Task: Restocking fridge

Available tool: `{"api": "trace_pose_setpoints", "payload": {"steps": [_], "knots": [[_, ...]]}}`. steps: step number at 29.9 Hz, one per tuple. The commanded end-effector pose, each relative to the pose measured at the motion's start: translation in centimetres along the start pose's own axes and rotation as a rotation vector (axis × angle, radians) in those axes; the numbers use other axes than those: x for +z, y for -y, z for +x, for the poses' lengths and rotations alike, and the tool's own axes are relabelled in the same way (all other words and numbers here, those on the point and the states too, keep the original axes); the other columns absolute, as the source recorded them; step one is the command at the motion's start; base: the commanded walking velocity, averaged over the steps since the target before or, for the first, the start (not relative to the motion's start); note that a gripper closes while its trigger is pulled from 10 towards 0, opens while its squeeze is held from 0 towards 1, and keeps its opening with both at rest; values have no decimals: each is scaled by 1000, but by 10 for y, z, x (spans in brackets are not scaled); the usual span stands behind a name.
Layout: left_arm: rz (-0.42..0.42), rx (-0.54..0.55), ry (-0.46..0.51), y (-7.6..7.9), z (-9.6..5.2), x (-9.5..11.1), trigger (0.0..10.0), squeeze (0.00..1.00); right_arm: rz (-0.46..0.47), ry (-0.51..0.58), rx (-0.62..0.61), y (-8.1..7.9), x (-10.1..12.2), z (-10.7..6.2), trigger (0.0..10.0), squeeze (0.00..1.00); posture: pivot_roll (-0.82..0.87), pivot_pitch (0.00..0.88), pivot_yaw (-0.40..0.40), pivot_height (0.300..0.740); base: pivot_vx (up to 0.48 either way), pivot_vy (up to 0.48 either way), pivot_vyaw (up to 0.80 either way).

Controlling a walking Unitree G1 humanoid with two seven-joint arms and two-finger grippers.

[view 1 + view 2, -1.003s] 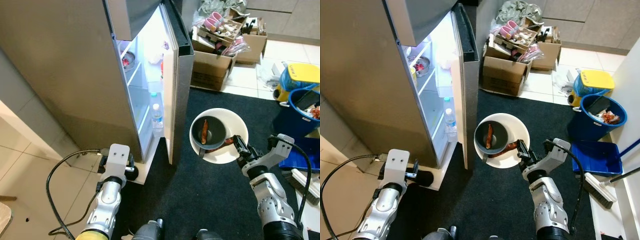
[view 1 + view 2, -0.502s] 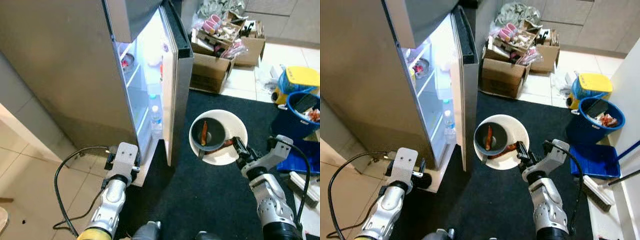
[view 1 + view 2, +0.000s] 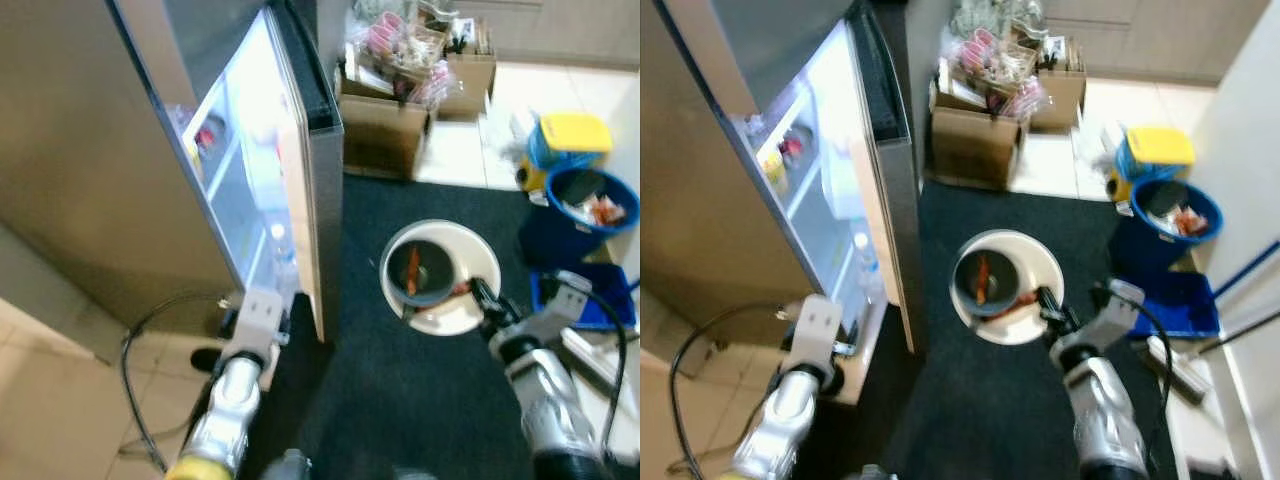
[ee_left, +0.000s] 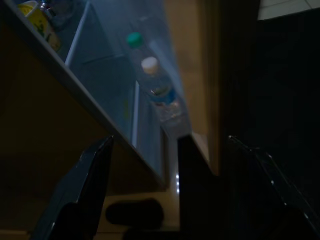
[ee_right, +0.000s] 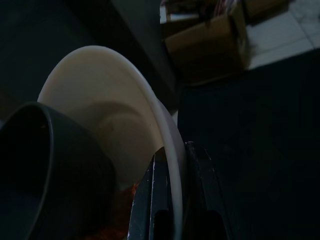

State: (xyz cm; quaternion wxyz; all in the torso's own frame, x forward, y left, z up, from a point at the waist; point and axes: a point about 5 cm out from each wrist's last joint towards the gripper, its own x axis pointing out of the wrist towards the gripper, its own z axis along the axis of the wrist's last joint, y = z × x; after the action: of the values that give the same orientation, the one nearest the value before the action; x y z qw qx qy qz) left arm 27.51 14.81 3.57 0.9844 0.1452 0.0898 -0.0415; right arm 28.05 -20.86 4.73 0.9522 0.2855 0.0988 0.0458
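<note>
Right gripper pinches the rim of the white plate, lower right of centre in the left eye view, fingers clamped either side of the edge. On the plate sits a dark bowl with a reddish sausage-like piece. Left gripper has its fingers spread, holding nothing, low by the fridge base at lower left. Fridge door stands ajar, bottles in the door shelf. You should keep the plate level so the bowl doesn't slide, widen the door with the left arm first, then approach a shelf slowly; frames are blurred, so confirm clearance.
</note>
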Motion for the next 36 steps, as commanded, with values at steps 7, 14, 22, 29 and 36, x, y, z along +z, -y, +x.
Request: {"api": "trace_pose_setpoints", "payload": {"steps": [7, 14, 22, 29, 36], "knots": [[12, 10, -36, -3, -5, -10, 10000, 0, 0, 1, 34, -9, -3, 4, 10000, 0, -61, 116, -25, 740, 333, 0, 0], [12, 9, -38, -3, -5, -11, 10000, 0, 1, 0, 35, -9, -3, 3, 10000, 0, -60, 117, -25, 740, 301, 0, 0], [9, 10, -34, -2, -5, -11, 10000, 0, 1, -19, -8, 1, -9, -1, 10000, 0, -61, 117, -27, 740, 292, 0, 0], [-18, 5, -21, -1, -5, -8, 10000, 0, -19, -81, -186, 34, -27, -16, 10000, 0, -59, 114, -31, 740, 109, 0, 0], [-33, -1, 0, 5, -1, -1, 10000, 0, 2, -137, -348, 66, -47, -45, 10000, 0, -59, 113, -31, 740, 0, 0, 0]]}}
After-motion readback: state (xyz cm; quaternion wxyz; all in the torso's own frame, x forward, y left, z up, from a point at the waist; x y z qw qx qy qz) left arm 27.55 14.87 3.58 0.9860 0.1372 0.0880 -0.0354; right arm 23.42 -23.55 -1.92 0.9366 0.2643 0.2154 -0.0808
